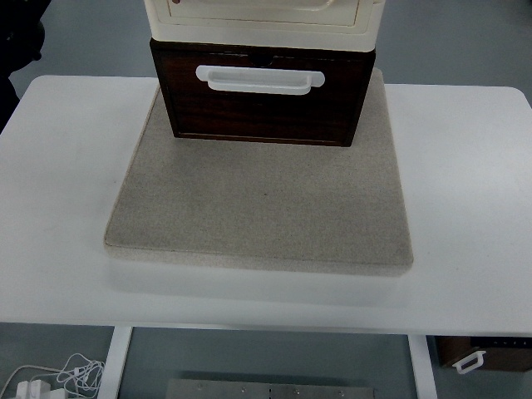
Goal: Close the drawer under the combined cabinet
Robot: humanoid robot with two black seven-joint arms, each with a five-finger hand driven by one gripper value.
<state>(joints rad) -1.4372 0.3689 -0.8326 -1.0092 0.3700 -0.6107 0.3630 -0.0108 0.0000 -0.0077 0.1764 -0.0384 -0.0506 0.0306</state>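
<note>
1. Dark wooden drawer point(262, 96) with a white handle point(259, 78), at the far middle of the grey mat point(258, 212).
2. Beneath a cream cabinet point(264, 18), on the white table point(465, 183).
3. No robot hands showing; finger state impossible to tell.

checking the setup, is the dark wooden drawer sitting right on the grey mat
Touching. The top view shows the dark wooden drawer resting on the grey mat, its bottom front edge meeting the mat with no gap.
</note>
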